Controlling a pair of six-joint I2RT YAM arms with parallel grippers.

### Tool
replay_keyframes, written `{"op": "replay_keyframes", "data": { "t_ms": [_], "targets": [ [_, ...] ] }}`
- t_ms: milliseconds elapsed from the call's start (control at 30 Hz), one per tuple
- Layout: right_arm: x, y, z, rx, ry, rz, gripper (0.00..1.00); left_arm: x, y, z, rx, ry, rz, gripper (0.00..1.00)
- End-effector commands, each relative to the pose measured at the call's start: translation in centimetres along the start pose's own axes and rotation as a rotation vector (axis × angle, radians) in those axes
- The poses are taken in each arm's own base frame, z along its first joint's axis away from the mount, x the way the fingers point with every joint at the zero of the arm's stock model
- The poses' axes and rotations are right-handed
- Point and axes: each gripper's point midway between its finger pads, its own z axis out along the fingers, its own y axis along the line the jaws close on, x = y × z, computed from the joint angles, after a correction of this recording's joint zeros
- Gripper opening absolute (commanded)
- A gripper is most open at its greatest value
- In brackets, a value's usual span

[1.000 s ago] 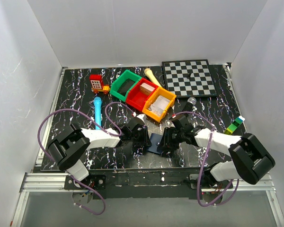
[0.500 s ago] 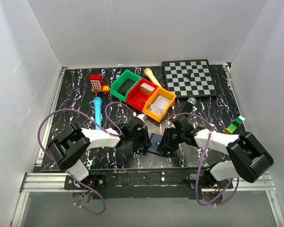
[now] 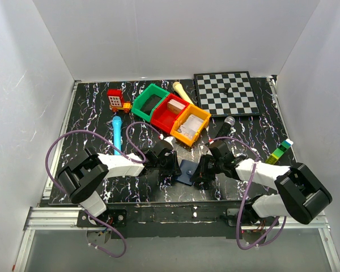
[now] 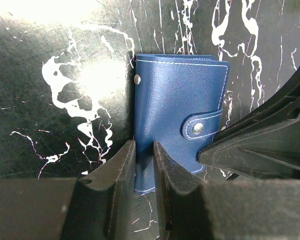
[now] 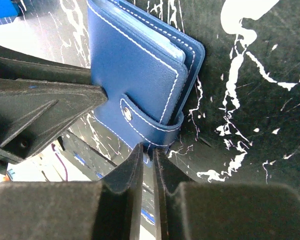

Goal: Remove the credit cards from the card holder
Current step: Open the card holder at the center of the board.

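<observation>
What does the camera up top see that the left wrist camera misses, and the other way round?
Only the top view shows the chessboard, the green bin, red bin and orange bin, and both whole arms. Only the left wrist view shows the card holder's white stitching and its snap strap fastened, with the left gripper pinched on its left edge. Both show the blue holder lying shut on the black marbled table.
</observation>
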Motion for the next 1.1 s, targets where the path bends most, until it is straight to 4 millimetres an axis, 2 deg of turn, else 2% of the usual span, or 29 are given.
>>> {"op": "replay_keyframes", "data": {
  "t_ms": [0, 67, 200, 433, 567, 667, 800, 900, 1067],
  "targets": [
    [-2.3, 5.7, -0.9, -0.206, -0.088, -0.099, 0.11, 5.3, 4.3, 0.8, -0.141, 0.169, 0.025, 0.08],
    [-2.2, 5.7, -0.8, -0.209, -0.081, -0.102, 0.02, 5.2, 4.2, 0.7, -0.139, 0.167, 0.025, 0.08],
    [-2.0, 5.8, -0.9, -0.218, -0.072, -0.116, 0.01, 4.8, 4.0, 0.3, -0.128, 0.145, 0.035, 0.13],
    [-1.9, 6.0, -2.3, -0.205, -0.093, -0.17, 0.01, 2.7, 2.7, -1.9, -0.084, 0.03, 0.042, 0.43],
    [-1.8, 6.3, -3.2, -0.193, -0.088, -0.227, 0.01, 1.2, 1.8, -3.4, -0.05, -0.054, 0.049, 0.53],
    [-1.4, 6.0, -4.0, -0.168, -0.076, -0.244, 0.01, -0.1, 0.6, -5.0, 0.008, -0.127, 0.047, 0.59],
    [-1.1, 6.5, -5.2, -0.178, -0.081, -0.283, 0.01, -2.2, 0.0, -7.3, 0.056, -0.279, 0.028, 0.72],
    [-0.5, 7.8, -6.1, -0.236, -0.052, -0.329, 0.01, -3.6, -1.0, -9.7, 0.153, -0.401, 0.002, 0.82],
    [0.8, 10.3, -9.1, -0.303, 0.02, -0.44, 0.01, -5.6, -3.8, -15.2, 0.399, -0.578, -0.002, 0.95]
  ]
}}
